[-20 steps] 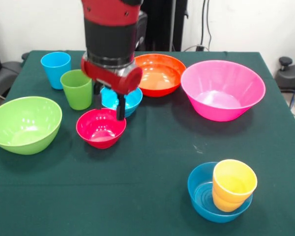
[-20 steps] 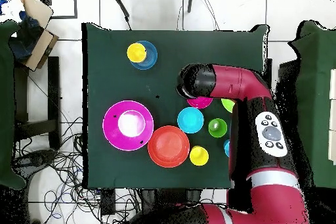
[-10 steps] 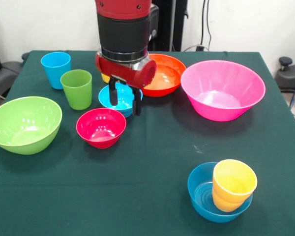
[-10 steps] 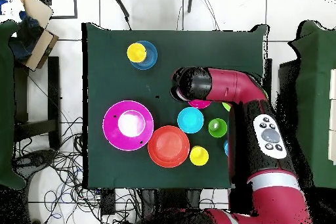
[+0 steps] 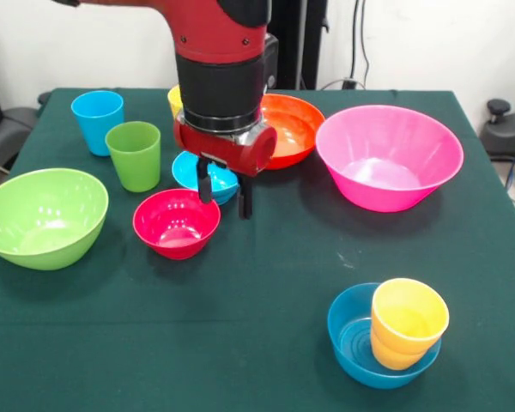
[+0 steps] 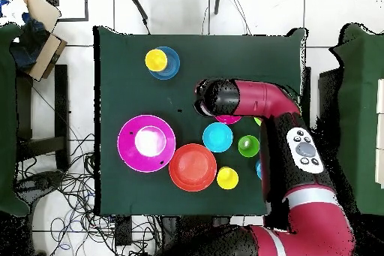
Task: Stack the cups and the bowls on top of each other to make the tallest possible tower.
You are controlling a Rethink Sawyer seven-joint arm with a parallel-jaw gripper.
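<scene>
Front view: the red and black arm [image 5: 221, 60] descends vertically from above, its gripper [image 5: 223, 193] pointing down with two dark fingers [image 5: 244, 199] spread apart and empty. The gripper hangs just right of the small red bowl [image 5: 176, 222] and in front of a small blue bowl [image 5: 204, 174]. Wide orange bowl [image 5: 285, 129] and large pink bowl [image 5: 388, 154] lie to the right, green cup [image 5: 135, 154] and light blue cup [image 5: 97, 120] to the left. A yellow-orange cup [image 5: 407, 322] rests in the near blue bowl [image 5: 348, 339].

Lab (floor cables [image 6: 67, 185], robot arm [image 6: 300, 155]).
</scene>
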